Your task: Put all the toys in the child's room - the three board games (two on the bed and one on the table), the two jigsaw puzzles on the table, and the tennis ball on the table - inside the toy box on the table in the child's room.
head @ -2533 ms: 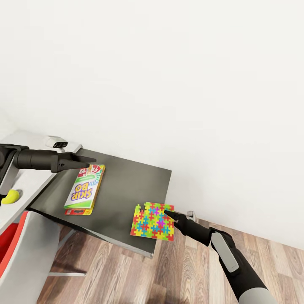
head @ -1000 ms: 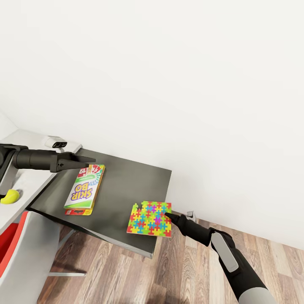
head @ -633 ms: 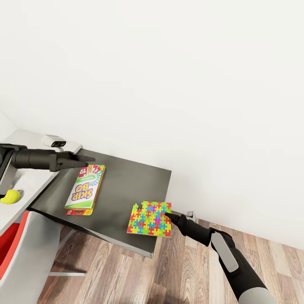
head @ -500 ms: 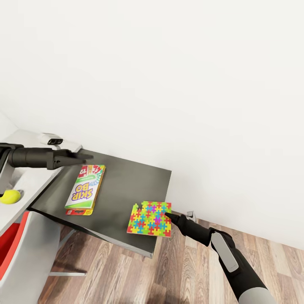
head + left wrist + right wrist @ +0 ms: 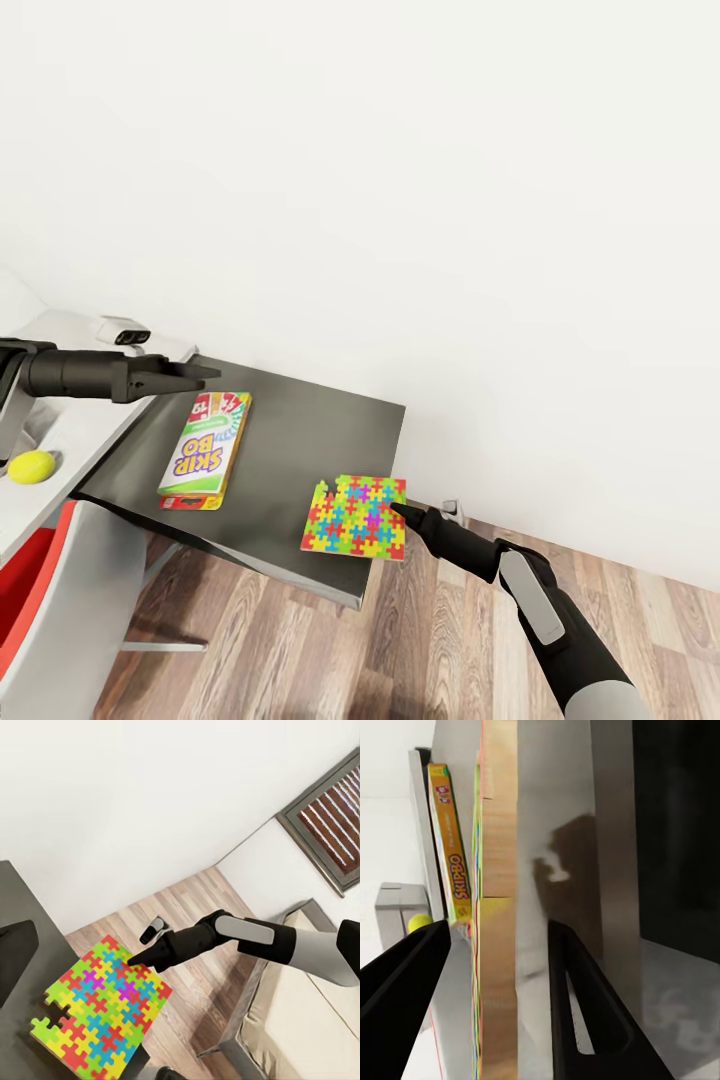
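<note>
The puzzle (image 5: 356, 516) lies flat at the dark tabletop's (image 5: 300, 440) 4 o'clock corner. The right pincer (image 5: 397, 511) is at its 3 o'clock edge, fingers parted around that edge. The left pincer (image 5: 205, 373) looks closed, empty, well apart above the game (image 5: 206, 450).

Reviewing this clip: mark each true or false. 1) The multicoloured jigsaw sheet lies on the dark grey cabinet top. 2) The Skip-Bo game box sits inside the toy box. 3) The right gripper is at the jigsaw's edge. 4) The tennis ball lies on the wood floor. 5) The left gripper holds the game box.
1) True: the flat multicoloured jigsaw puzzle sheet lies on the dark grey cabinet top, near its corner.
2) False: the white-red-yellow Skip-Bo game box lies on the cabinet top.
3) True: the right gripper straddles that edge.
4) False: the yellow tennis ball rests on the pale table.
5) False: the left gripper hovers above it, holding nothing.
</note>
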Available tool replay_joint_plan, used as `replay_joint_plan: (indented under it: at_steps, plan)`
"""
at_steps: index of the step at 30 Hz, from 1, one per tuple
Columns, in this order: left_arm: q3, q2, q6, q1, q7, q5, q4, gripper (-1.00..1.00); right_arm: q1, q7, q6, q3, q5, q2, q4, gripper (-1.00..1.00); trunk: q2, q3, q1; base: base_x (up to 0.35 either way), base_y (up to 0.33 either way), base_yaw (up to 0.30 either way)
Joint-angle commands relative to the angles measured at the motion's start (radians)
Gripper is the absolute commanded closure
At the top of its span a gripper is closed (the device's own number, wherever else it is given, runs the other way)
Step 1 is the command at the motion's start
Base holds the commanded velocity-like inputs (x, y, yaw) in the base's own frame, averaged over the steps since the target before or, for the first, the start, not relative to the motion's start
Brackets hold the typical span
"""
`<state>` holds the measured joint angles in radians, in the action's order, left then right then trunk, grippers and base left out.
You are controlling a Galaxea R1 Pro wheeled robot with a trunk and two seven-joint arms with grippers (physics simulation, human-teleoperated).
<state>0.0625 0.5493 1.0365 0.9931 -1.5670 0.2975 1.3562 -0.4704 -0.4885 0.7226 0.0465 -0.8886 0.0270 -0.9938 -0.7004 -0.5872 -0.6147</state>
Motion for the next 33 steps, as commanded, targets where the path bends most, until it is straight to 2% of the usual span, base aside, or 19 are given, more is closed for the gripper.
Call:
replay_joint_plan:
  at_steps: [1,7,15,27,33]
  plan:
    - [0.003,0.001,0.011,0.001,-0.004,0.000,0.000,-1.00,0.000,-0.001,0.003,0.001,-0.002,0.001,0.000,1.00,0.006,0.002,0.004,0.000,0.000,0.000]
    - [0.008,0.003,0.011,0.000,-0.004,-0.001,0.000,-1.00,0.001,-0.001,0.001,0.001,-0.001,0.002,-0.006,1.00,0.048,0.021,0.027,0.000,0.000,0.000]
    - [0.012,0.010,0.011,-0.032,-0.004,-0.001,0.000,-1.00,0.002,-0.005,0.000,0.000,-0.001,0.001,-0.011,1.00,0.104,0.046,0.057,0.000,0.000,0.000]
    - [0.011,0.012,0.011,-0.058,-0.004,-0.018,0.000,-1.00,0.008,-0.007,-0.001,-0.008,-0.007,0.002,-0.013,1.00,0.188,0.086,0.103,0.000,0.000,0.000]
    - [0.012,0.033,0.011,-0.059,-0.004,-0.018,0.000,-1.00,0.009,-0.008,-0.002,-0.008,-0.009,0.002,-0.013,1.00,0.230,0.114,0.126,0.000,0.000,0.000]
